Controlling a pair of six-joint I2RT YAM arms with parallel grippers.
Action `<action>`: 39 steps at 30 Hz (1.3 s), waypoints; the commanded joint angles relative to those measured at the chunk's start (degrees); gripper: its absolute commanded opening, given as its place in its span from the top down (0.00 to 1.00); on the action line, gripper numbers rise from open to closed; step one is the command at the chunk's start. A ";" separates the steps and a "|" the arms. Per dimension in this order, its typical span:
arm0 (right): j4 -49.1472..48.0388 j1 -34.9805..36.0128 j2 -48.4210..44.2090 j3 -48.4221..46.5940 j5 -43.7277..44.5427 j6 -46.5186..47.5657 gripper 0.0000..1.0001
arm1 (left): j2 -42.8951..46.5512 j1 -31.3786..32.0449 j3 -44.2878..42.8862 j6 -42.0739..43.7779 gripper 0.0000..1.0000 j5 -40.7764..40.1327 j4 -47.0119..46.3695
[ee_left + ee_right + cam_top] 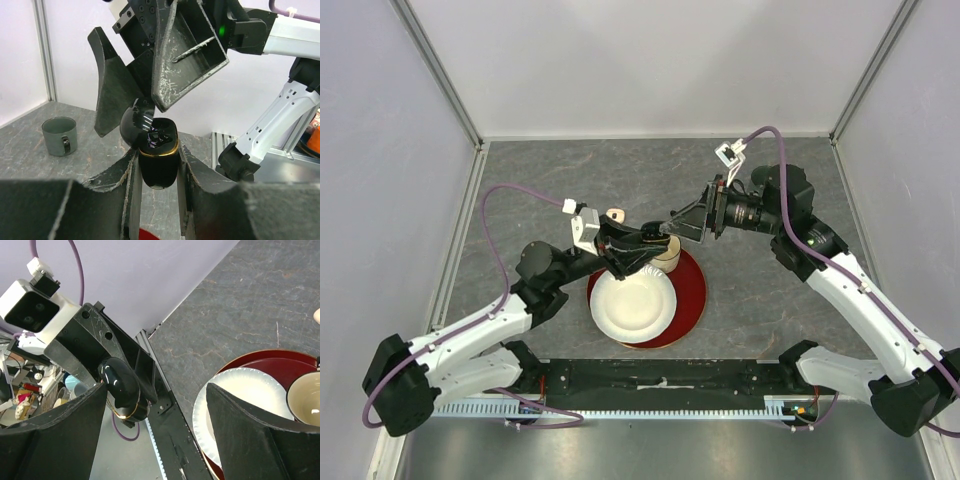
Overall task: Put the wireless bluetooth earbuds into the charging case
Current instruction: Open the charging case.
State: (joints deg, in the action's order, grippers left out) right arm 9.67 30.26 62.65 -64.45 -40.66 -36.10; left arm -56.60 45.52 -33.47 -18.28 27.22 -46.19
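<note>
A glossy black charging case [159,170] with a gold rim is held upright above the plates, my left gripper [157,150] shut on its lower half. Its lid [134,125] is tipped back and the top stands open. Dark shiny shapes [158,136] lie inside; I cannot tell whether they are earbuds. My right gripper [132,120] points sideways, wide open, one finger [111,90] on each side of the case's top and lid but not gripping them. The right wrist view shows the case [122,387] close to the left finger [50,440]. A small pale object [615,214] lies on the table behind the left gripper [625,245].
A white plate [632,305] lies on a red plate [692,295], with a mug on the red plate's far side. In the left wrist view, a grey mug [60,136] stands on the table at the left. White walls close in the back and sides.
</note>
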 commanded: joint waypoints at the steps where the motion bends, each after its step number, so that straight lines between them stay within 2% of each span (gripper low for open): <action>1: -4.31 0.15 0.10 -0.07 0.24 -1.78 0.13 | 2.02 0.54 -0.36 2.64 0.98 1.43 -2.67; 11: -5.10 0.06 0.45 -0.24 0.67 -3.19 0.12 | 2.28 0.45 0.34 3.43 0.98 1.34 -2.32; 16: -9.23 0.06 0.45 0.37 -1.69 -7.04 0.11 | 3.34 0.45 1.39 4.48 0.98 -0.15 -1.36; 21: -13.80 -0.03 0.36 0.29 -1.08 -9.96 0.09 | 5.00 0.63 2.88 7.64 0.98 -1.38 0.14; 24: -13.37 -0.29 0.10 -0.77 0.75 -9.43 0.08 | 6.50 0.80 4.03 9.75 0.98 -2.43 0.14; 28: -9.85 -1.61 -0.16 -0.77 9.09 -8.91 0.06 | 9.22 0.89 5.52 11.95 0.98 -4.46 0.32; 33: 8.22 -3.19 3.35 -3.31 25.16 -3.99 0.07 | 13.97 0.98 7.54 15.55 0.98 -6.31 0.49; 35: 10.44 -3.28 4.66 -2.97 28.34 -2.67 0.07 | 14.93 0.98 7.81 17.66 0.98 -4.30 1.45; 36: 12.72 -3.37 5.11 -2.79 32.45 -2.14 0.07 | 15.72 1.06 7.90 18.02 0.98 -4.46 1.89; 39: 15.37 -3.37 7.48 -2.18 37.49 -0.82 0.07 | 16.87 0.98 8.51 17.76 0.98 -5.34 2.25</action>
State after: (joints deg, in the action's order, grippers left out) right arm 17.10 27.14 67.77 -65.63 -15.25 -40.45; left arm -41.34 46.26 -25.74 -4.84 22.79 -43.44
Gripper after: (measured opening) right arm 0.933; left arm 0.352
